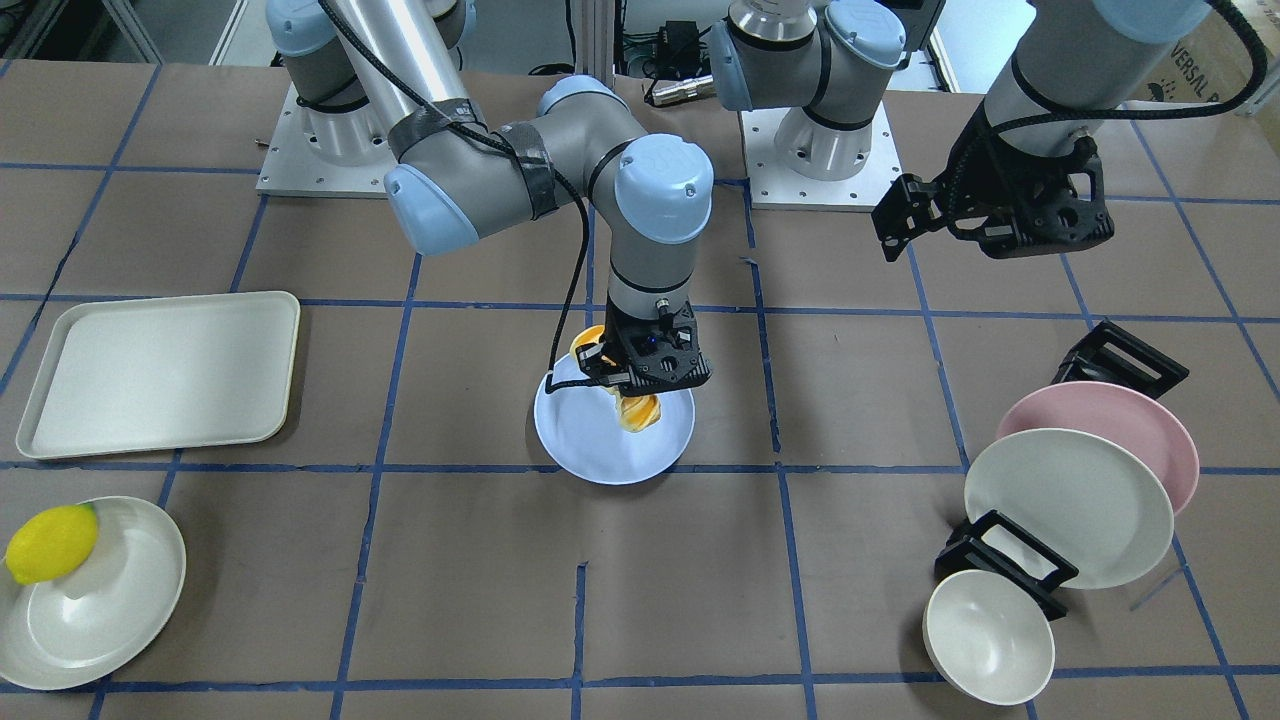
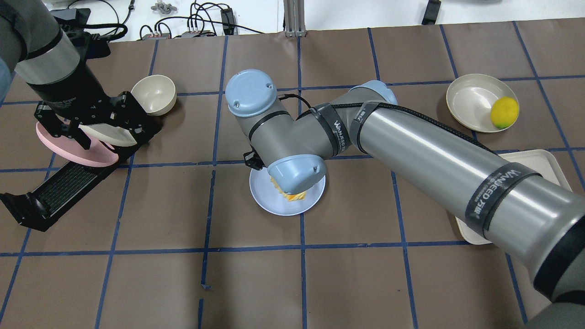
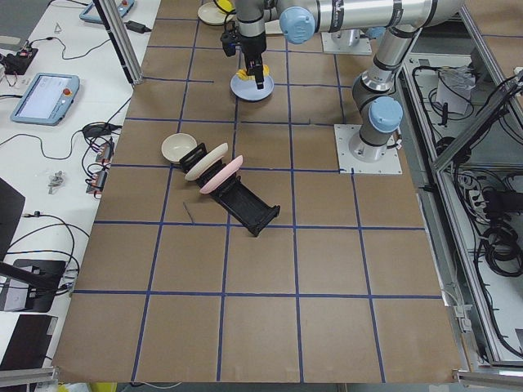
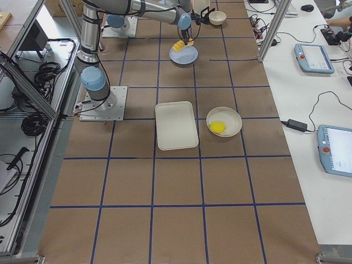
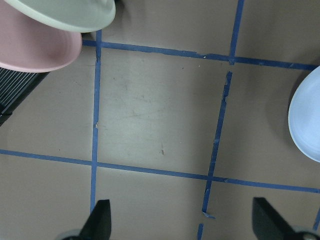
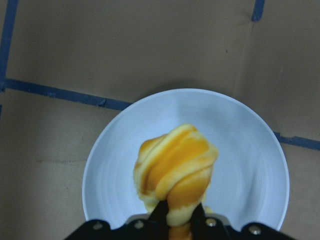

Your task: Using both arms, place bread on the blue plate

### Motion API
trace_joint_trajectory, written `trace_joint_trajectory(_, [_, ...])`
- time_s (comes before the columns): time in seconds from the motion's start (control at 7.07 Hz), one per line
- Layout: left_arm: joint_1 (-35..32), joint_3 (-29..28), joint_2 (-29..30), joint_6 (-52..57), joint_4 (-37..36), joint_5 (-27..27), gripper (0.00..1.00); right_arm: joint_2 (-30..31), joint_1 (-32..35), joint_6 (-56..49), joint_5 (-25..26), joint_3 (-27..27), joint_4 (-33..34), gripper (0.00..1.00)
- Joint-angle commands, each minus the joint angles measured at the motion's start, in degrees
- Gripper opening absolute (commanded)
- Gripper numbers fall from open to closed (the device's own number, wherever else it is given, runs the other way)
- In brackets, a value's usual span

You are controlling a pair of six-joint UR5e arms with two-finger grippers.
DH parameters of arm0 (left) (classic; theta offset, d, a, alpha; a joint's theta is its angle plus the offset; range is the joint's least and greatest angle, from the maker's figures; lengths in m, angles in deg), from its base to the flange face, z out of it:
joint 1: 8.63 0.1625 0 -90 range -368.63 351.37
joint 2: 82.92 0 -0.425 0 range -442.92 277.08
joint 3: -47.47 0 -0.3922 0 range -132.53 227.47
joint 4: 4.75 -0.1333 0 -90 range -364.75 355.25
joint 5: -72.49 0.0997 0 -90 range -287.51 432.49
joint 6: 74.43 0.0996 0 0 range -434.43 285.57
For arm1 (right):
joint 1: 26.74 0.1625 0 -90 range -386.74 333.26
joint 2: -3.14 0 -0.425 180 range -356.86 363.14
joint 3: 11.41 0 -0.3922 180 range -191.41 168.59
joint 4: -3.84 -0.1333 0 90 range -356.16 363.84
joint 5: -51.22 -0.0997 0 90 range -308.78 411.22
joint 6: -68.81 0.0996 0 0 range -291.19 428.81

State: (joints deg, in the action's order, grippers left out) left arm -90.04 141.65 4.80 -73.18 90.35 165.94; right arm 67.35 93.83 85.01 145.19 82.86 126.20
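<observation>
My right gripper (image 1: pixel 640 385) is shut on the bread (image 1: pixel 640 411), an orange and cream striped roll, and holds it roughly level over the blue plate (image 1: pixel 590 445) at the table's middle. In the right wrist view the fingertips (image 6: pixel 161 214) pinch the bread (image 6: pixel 175 167) around its middle above the blue plate (image 6: pixel 245 145). I cannot tell whether it touches the plate. In the overhead view the wrist hides most of the bread (image 2: pixel 295 197). My left gripper (image 5: pixel 182 225) is open and empty, high above bare table, with the blue plate's rim (image 5: pixel 306 120) at that view's right edge.
A black rack (image 1: pixel 1125 358) with a pink plate (image 1: pixel 1120 420) and a cream plate (image 1: pixel 1065 505) sits under my left arm, with a cream bowl (image 1: pixel 988 635) beside it. A cream tray (image 1: pixel 160 370) and a lemon (image 1: pixel 50 543) on a cream plate (image 1: pixel 110 610) lie on my right side.
</observation>
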Motion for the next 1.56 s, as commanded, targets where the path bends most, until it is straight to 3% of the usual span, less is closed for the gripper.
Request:
trace_joint_trajectory(0.0, [0.0,0.0,-0.1,0.1,0.0,0.0,1.00,-0.3,0.1,-3.0,0.1,2.5,3.2,0.07])
trace_joint_trajectory(0.42, [0.0,0.0,0.0,0.2,0.0,0.1,1.00,-0.4,0.0,-3.0,-0.5,1.4,3.1,0.08])
trace_joint_trajectory(0.57, [0.0,0.0,0.1,1.1,0.0,0.1,1.00,-0.4,-0.2,-3.0,-0.8,1.4,3.0,0.35])
trace_joint_trajectory(0.71, [0.0,0.0,0.2,1.6,0.0,0.1,1.00,-0.3,-0.1,-2.7,-0.7,2.0,3.2,0.99])
trace_joint_trajectory(1.13, [0.3,0.1,0.2,2.6,-0.1,0.2,1.00,-0.3,-0.2,-2.9,-0.8,1.4,3.1,1.00])
trace_joint_trajectory(1.41, [0.4,0.1,0.3,4.5,-0.1,0.3,1.00,2.8,-1.9,-3.7,-0.5,0.4,1.8,1.00])
